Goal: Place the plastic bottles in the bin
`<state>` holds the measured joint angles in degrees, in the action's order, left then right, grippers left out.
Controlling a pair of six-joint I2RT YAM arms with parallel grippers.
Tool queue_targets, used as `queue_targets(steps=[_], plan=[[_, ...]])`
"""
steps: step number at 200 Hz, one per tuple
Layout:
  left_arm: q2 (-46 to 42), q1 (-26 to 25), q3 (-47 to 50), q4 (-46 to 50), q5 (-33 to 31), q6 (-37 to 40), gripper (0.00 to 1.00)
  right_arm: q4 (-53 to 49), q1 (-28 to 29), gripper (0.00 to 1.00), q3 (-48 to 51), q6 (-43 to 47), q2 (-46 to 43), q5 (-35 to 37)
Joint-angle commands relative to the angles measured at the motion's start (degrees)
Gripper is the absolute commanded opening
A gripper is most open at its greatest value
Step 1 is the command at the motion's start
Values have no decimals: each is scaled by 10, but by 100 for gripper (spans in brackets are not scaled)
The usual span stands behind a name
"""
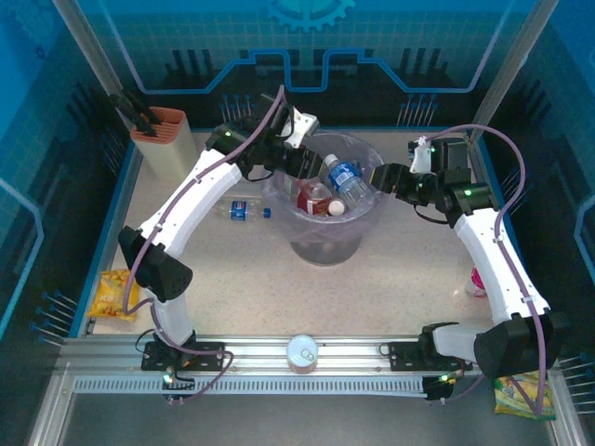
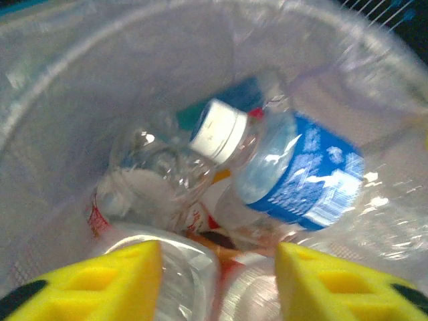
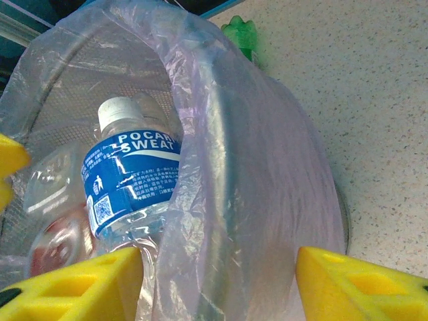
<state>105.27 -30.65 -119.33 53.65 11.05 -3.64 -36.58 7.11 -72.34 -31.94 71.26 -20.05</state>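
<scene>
Inside round grey-lavender bag-lined bin (image 1: pixel 325 243), at least three clear plastic bottles (image 2: pixel 154 167) lay heaped. One, white-capped blue-labelled bottle (image 3: pixel 130 177), read "POCARI SWEAT". One more small blue-label bottle (image 1: pixel 247 211) lay on speckled tabletop (image 1: pixel 372 297), left of bin. Left pincer (image 2: pixel 217 281) hung open above heap. Right pincer (image 3: pixel 221 281) stood open astride bin rim, gripping nothing.

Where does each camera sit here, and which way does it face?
Top external: above and behind the arms, looking down on the table; both arms show, reaching to the bin.
Left wrist: over the bin, looking down into it; the left hand shows its yellow fingers.
Right wrist: beside the bin, facing its rim; the right hand straddles it.
Shared: the blue-labelled bottle shows in all three.
</scene>
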Motion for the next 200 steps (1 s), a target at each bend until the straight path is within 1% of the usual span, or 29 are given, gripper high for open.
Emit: queue_targets(steps=[1,15,31,52,68,89,102,115,136,151,166,182,189,200], plan=[[-6,-5,-63,6,27,-10,55,0,7,64,-33,9,2,-11],[-10,-5,-92,10,21,-13,59,-5,8,66,-47,15,1,-7],[-14,-4,-125,20,5,-16,66,-9,9,67,-61,22,2,-1],[-22,5,-161,49,-33,-22,72,-11,9,70,-76,26,2,0],[-29,39,-169,80,-43,-41,74,-11,9,71,-82,27,3,1],[-40,113,-144,115,-41,-69,75,-13,9,72,-88,31,4,1],[-53,153,-96,112,-41,-75,76,-16,9,73,-89,34,4,2],[-72,186,-27,89,-42,-89,77,-20,9,73,-89,37,2,4],[-100,230,95,39,-45,-138,83,-27,8,74,-86,43,-3,11],[-121,262,194,-12,-38,-211,87,-34,8,76,-85,46,-8,21],[-153,281,310,-105,-20,-294,91,-41,8,78,-83,48,-13,30],[-183,296,438,-204,3,-398,92,-48,7,80,-82,50,-15,37],[-191,302,474,-240,8,-453,93,-50,7,80,-80,50,-15,38],[-196,305,529,-290,6,-512,94,-50,7,80,-77,51,-19,40]])
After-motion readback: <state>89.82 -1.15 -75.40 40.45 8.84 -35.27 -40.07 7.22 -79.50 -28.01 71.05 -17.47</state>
